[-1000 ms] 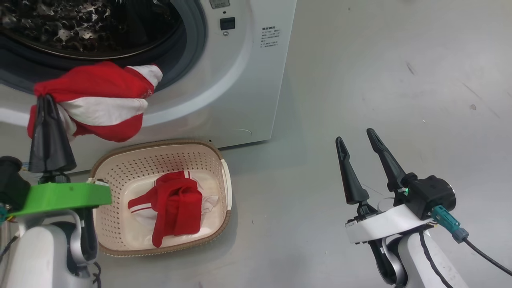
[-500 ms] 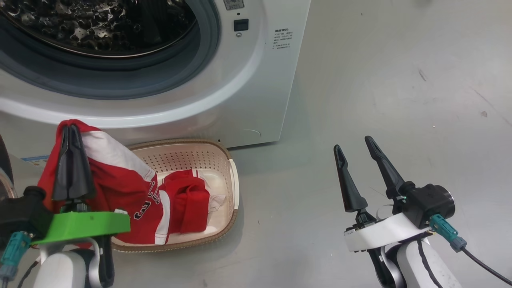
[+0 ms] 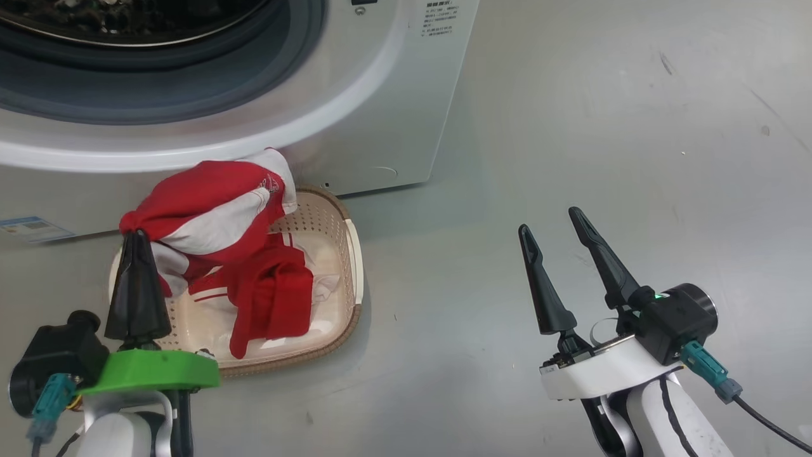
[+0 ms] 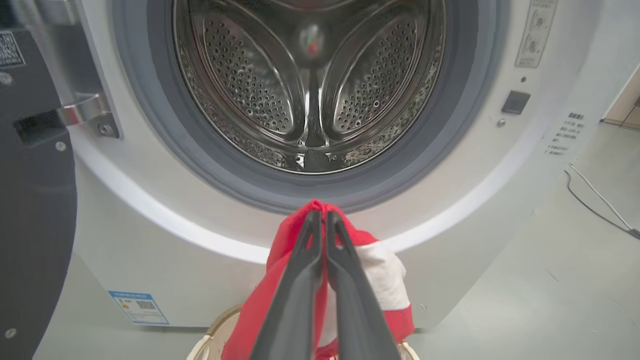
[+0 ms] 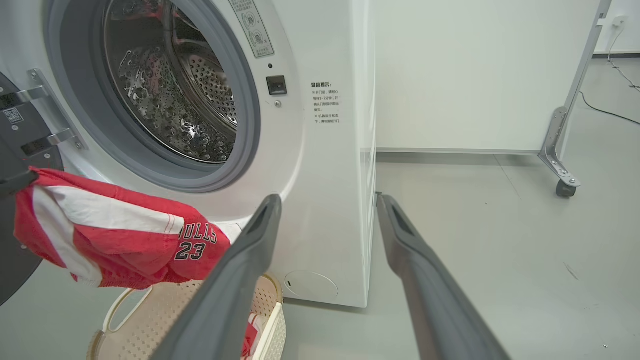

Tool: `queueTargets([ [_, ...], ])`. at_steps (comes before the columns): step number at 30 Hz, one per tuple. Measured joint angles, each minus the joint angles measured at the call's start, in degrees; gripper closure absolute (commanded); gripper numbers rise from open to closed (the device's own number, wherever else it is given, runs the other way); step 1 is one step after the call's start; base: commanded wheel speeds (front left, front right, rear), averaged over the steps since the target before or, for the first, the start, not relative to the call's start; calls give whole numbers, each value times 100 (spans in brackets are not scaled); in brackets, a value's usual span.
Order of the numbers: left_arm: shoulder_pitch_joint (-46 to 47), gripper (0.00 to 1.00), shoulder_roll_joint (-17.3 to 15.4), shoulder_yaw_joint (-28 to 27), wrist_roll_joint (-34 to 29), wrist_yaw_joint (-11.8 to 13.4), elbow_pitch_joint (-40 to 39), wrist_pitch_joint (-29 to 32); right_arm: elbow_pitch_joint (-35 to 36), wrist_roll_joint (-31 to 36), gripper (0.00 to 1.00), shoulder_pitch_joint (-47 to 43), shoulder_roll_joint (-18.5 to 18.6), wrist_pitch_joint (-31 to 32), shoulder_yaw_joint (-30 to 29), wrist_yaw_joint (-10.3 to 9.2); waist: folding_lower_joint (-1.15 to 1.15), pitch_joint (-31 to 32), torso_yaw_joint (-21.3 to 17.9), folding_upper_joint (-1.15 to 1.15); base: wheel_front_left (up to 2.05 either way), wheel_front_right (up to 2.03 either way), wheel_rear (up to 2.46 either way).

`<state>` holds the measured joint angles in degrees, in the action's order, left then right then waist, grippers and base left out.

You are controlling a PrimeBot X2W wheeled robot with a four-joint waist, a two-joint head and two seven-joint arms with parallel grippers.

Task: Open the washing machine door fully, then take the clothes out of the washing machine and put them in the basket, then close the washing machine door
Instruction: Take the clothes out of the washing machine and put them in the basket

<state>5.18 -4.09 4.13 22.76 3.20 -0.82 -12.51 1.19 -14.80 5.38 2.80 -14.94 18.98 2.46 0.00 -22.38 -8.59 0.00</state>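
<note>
- Over the basket's (image 3: 351,298) left end, the left pincer (image 3: 134,236) pinches one of the clothes (image 3: 203,206).
- Let go here, its far fold could drape the rim beside the washing machine (image 3: 368,108) and slide to the floor (image 3: 571,127).
- Right pincer (image 3: 548,219): spread, holding nothing.

Drum mouth (image 4: 310,85) of the washing machine (image 4: 150,260) open to entry; door (image 4: 30,200) swung aside. A hanging red garment (image 3: 209,209) overhangs the basket (image 3: 356,266). Open floor (image 3: 571,127) to its right.

All I can read is BULLS 23 on the red clothes (image 5: 115,230); washer (image 5: 330,210) stickers (image 5: 326,102) are too small.
</note>
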Motion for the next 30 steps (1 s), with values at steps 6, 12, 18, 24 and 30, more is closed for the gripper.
queueTargets([
  [6, 281, 100, -15, 3, -10, -54, 537, -3, 104, 0, 0, 100, 0, 0, 30, 10, 0, -387, -135, 0, 0, 0, 0],
  [12, 721, 100, -90, -99, -9, -54, 1079, -7, 171, -2, 0, 216, 0, 0, 114, 52, 0, -723, -256, 0, 0, 0, 0],
  [18, 1178, 100, -283, -202, -9, -54, 1736, 199, 297, -93, 0, 426, -2, 0, 242, 67, 0, -1132, -417, 0, 0, 0, 0],
  [24, 1723, 100, -387, -285, 13, -48, 2272, 442, 422, -264, 0, 680, -2, 0, 347, 67, 0, -1547, -584, 0, 0, 0, 0],
  [30, 2140, 100, -394, -319, 98, -49, 2881, 544, 438, -326, 0, 957, -2, 0, 356, 65, 0, -1916, -735, 0, 0, 0, 0],
])
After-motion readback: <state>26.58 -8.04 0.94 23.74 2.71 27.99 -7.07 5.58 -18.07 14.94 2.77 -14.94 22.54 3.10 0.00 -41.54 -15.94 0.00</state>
